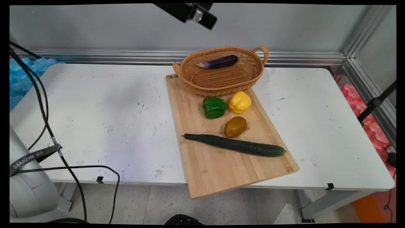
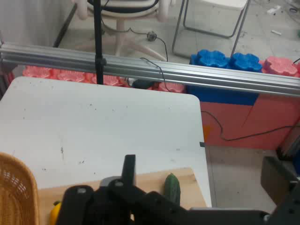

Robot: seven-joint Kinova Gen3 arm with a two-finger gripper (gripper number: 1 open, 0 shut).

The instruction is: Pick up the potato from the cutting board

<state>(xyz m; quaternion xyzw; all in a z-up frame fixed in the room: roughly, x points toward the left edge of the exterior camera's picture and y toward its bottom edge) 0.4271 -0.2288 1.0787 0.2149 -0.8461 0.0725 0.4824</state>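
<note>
My gripper [image 1: 202, 17] hangs high at the top edge of the main view, above and behind the wicker basket [image 1: 221, 86] and touching nothing. A purple eggplant [image 1: 218, 62] lies in the basket, which stands on the far end of a wooden cutting board [image 1: 218, 171]. On the board lie a green pepper [image 1: 214, 107], a yellow pepper [image 1: 239, 102], a brownish-yellow potato-like piece [image 1: 235, 126] and a long dark cucumber [image 1: 235, 145]. The hand view looks down past the black linkage at the cucumber's tip [image 2: 172, 187], the basket's rim [image 2: 16, 192] and the board's corner [image 2: 187, 180].
The board's near end juts over the front edge of the white table [image 1: 104, 120]. Black cables [image 1: 44, 110] hang at the left. An aluminium rail [image 1: 110, 55] runs behind the table. A black stand leg [image 1: 375, 103] and red blocks [image 1: 373, 126] are at the right.
</note>
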